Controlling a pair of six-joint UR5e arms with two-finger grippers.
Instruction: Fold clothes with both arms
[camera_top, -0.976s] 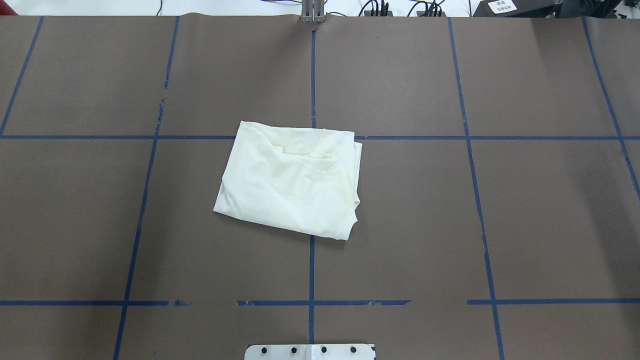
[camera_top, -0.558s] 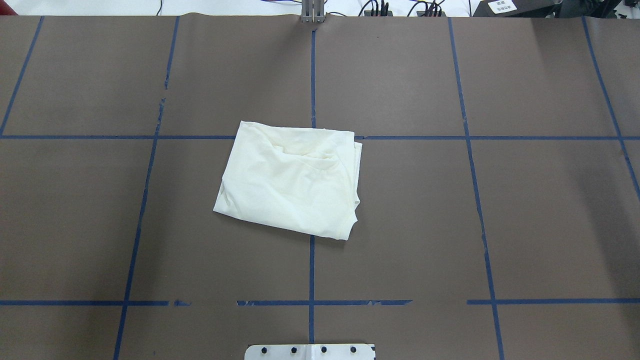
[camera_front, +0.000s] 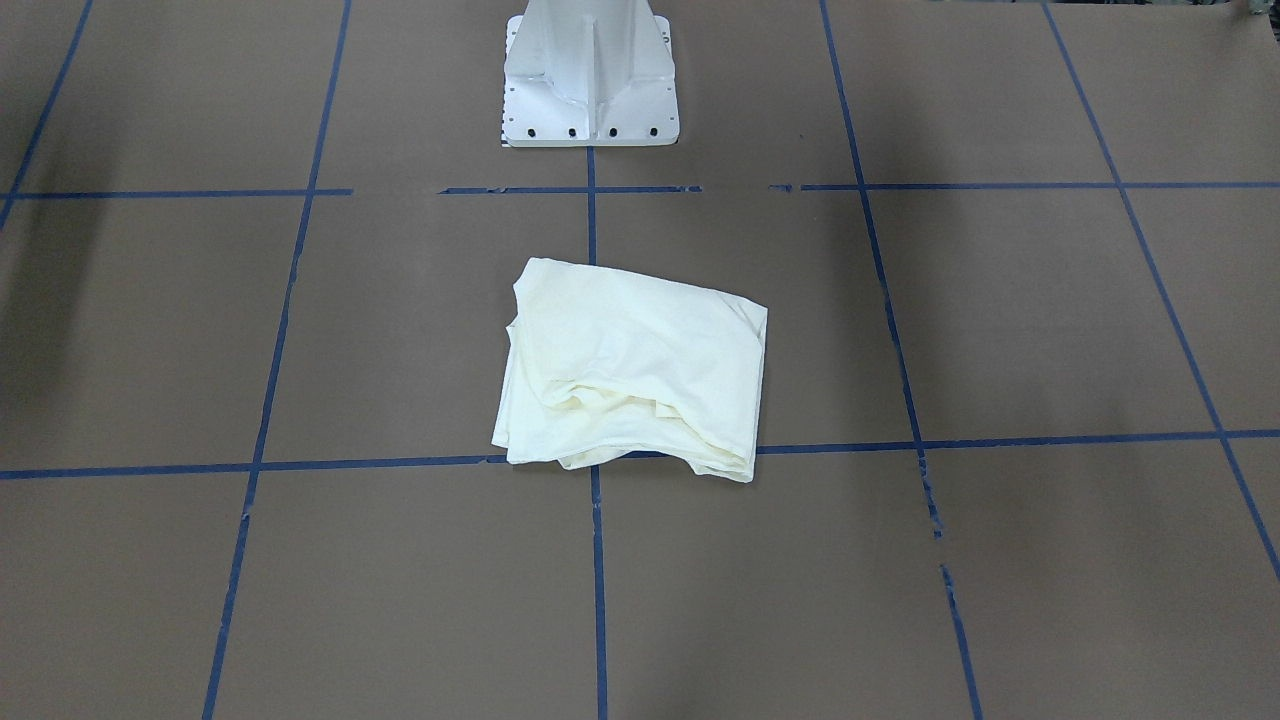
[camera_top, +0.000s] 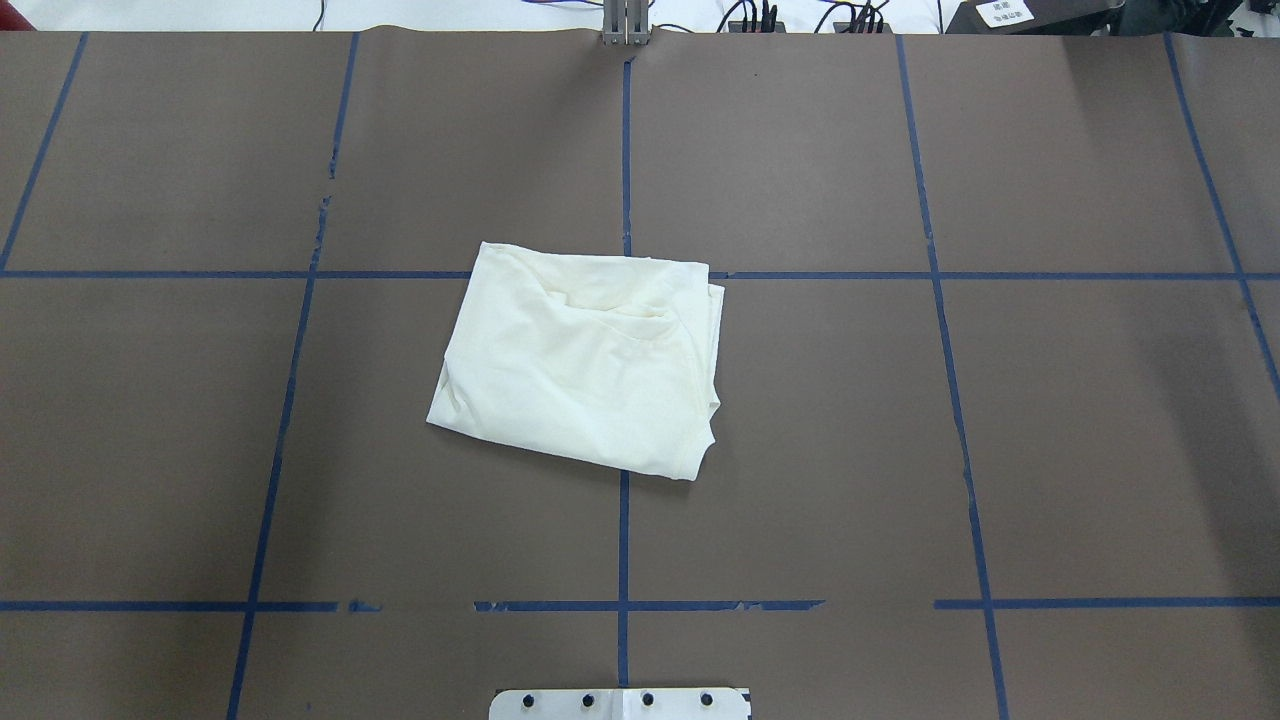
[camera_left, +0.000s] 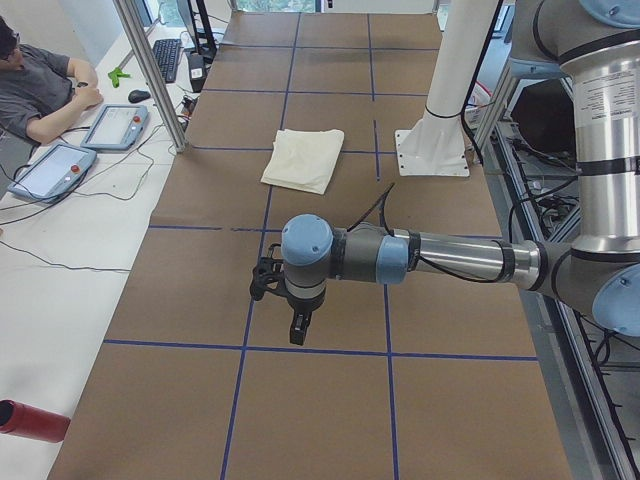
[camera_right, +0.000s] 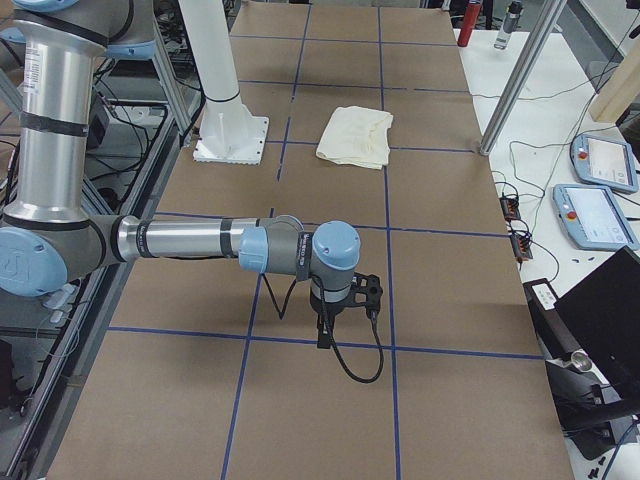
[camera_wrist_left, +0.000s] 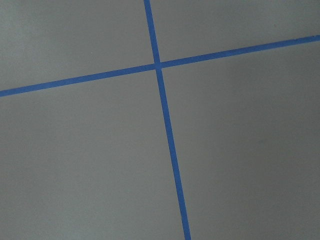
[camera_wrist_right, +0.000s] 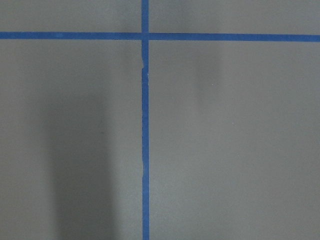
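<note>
One shirt (camera_top: 585, 360) lies compactly folded just before the pedestal (camera_front: 590, 75). Left arm (camera_left: 450, 260) and right arm (camera_right: 190, 240) hang well out to the pedestal's sides; whether the jaws are open cannot be told. Folding is judged finished, and no further grasp appears needed.

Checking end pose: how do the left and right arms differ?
On the left arm the cable arcs above the forearm; on the right arm it loops below the wrist. Left wrist view shows tape skewed; right's, square. Both hang well above the table, far from the shirt.
</note>
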